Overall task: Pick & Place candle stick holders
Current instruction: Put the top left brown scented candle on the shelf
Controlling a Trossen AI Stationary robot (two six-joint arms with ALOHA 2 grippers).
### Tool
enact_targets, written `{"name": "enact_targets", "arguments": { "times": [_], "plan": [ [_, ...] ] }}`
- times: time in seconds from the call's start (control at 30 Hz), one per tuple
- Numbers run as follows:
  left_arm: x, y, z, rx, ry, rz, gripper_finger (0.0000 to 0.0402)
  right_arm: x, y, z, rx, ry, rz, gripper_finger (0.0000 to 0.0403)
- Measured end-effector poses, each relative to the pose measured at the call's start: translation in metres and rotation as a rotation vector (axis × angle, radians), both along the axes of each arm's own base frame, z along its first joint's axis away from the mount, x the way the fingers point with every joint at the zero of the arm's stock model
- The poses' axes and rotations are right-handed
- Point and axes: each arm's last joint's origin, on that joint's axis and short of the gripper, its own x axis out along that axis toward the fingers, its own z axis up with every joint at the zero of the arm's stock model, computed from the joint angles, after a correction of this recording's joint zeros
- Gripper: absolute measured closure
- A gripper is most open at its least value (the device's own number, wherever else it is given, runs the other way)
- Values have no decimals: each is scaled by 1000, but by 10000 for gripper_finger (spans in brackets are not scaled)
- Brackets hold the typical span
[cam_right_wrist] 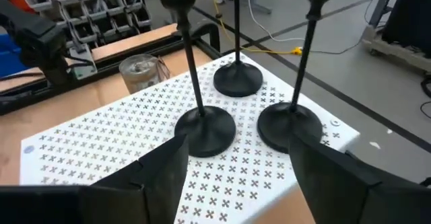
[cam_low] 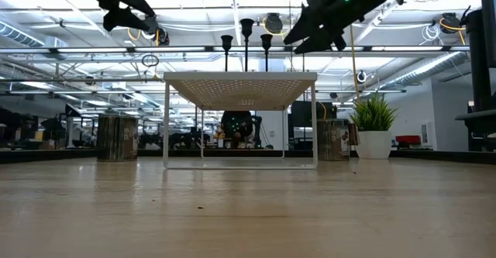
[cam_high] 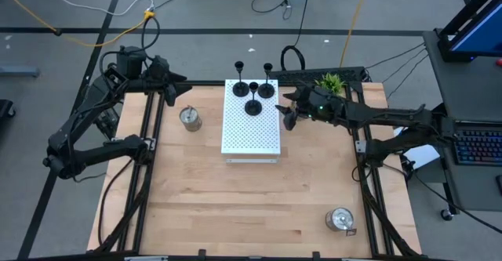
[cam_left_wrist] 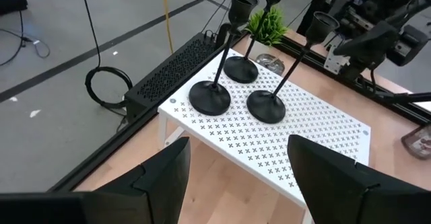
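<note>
Three black candle stick holders (cam_high: pixel 253 106) (cam_high: pixel 239 87) (cam_high: pixel 267 89) stand upright on their round bases at the far end of the white perforated board (cam_high: pixel 251 132). One squat silver holder (cam_high: pixel 190 118) stands on the table left of the board. Another (cam_high: pixel 340 219) is near the front right corner. My right gripper (cam_high: pixel 289 114) hovers open just right of the board's far end, above board height, facing the black holders (cam_right_wrist: pixel 205 130). My left gripper (cam_high: pixel 169 88) is open and raised at the far left corner, looking at the same holders (cam_left_wrist: pixel 210 97).
A small green potted plant (cam_high: pixel 331 82) stands at the far edge behind my right gripper. The board stands on legs (cam_low: pixel 166 126) above the table. Black frame rails (cam_high: pixel 149 159) run along both table sides. Bare wood lies in front of the board (cam_high: pixel 251 206).
</note>
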Motion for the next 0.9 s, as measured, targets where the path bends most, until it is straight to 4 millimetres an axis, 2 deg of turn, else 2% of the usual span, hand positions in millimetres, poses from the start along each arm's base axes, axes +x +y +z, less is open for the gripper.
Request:
{"name": "enact_targets", "arguments": {
  "times": [0.27,0.67,0.9],
  "plan": [
    [0,0,0,10,6,1,146,-14,4,4,18,49,-2,187],
    [-3,4,-1,60,76,148,146,-25,7,-12,87,228,-15,222],
    [-3,4,-1,59,76,148,146,-36,8,-5,50,188,-61,238]
  ]
}}
